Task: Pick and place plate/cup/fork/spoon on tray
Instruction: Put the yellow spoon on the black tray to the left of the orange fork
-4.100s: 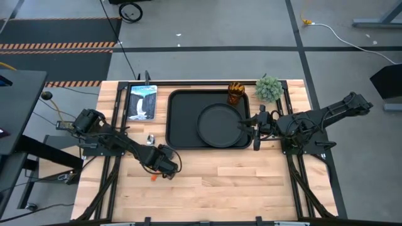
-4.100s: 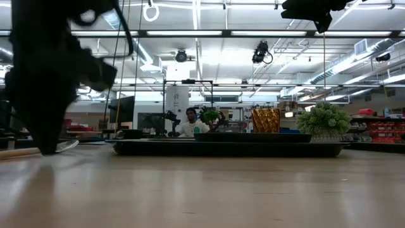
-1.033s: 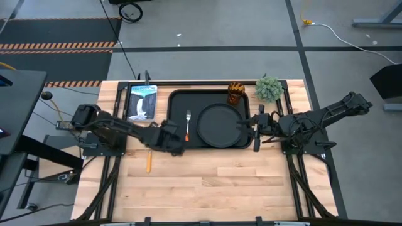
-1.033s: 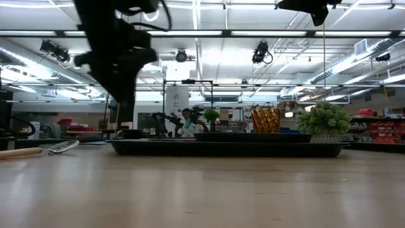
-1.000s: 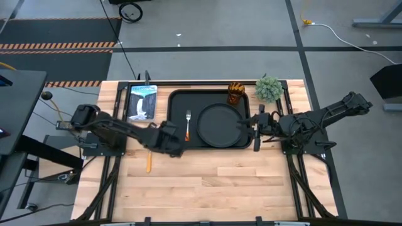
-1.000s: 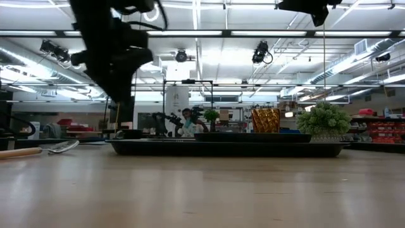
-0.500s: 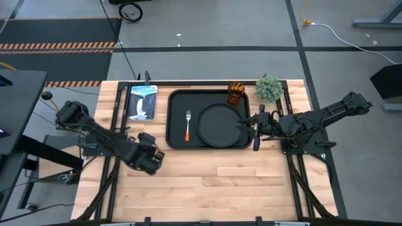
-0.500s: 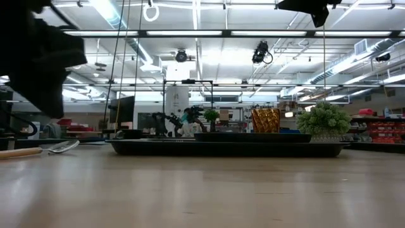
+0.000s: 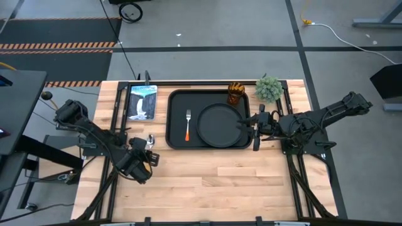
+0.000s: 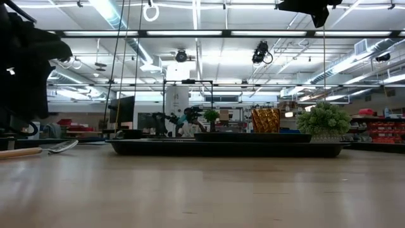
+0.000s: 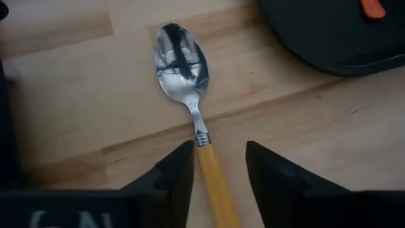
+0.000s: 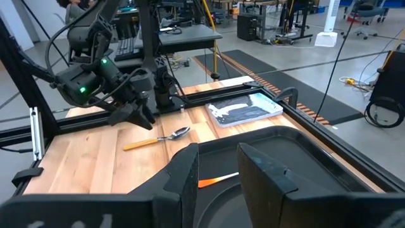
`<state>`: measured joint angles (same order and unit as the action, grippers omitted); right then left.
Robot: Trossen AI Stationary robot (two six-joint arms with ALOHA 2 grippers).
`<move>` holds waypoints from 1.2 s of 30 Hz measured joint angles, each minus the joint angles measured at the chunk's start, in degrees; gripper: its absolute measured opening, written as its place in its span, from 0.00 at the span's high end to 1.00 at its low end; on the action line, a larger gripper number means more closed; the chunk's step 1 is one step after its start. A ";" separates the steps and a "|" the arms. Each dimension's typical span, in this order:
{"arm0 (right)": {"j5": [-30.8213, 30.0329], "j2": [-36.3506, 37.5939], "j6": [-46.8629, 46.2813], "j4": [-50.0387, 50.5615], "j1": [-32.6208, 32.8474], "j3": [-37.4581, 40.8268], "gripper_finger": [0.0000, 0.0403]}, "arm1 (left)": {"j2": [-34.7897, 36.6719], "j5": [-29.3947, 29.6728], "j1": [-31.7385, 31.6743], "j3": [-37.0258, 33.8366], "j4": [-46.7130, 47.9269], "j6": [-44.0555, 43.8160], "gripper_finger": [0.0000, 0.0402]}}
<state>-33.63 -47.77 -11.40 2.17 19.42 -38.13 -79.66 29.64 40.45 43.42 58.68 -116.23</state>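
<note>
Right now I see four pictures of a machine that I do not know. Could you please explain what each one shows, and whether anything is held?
This is a robot with two dark arms at a wooden table. One picture looks straight down, one looks level across the table top, and two come from cameras on the arms' wrists.

A large black rectangular tray carries a round black plate, a small amber glass cup and a fork with a silver head and orange handle. A small green plant and a printed card lie beside the tray.

The left gripper is open, low over a silver spoon with a yellow handle on the bare wood, one finger on each side of the handle. The right gripper waits open at the tray's right edge. Nothing is held.
</note>
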 joint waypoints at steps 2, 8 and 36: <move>0.00 0.00 0.00 0.00 0.00 -0.01 0.71 | -0.04 -0.08 -0.11 0.00 -0.27 -0.17 0.59; 0.00 0.00 -0.01 0.03 0.00 0.00 0.71 | -0.07 -4.04 -0.13 0.00 -0.60 -1.90 0.52; 0.44 0.00 0.43 0.07 0.00 0.00 0.71 | -4.90 -6.82 -7.19 -9.68 -16.56 3.05 0.64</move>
<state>-33.19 -47.77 -10.97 2.24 19.42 -38.13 -84.56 22.82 33.26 33.74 42.12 -113.18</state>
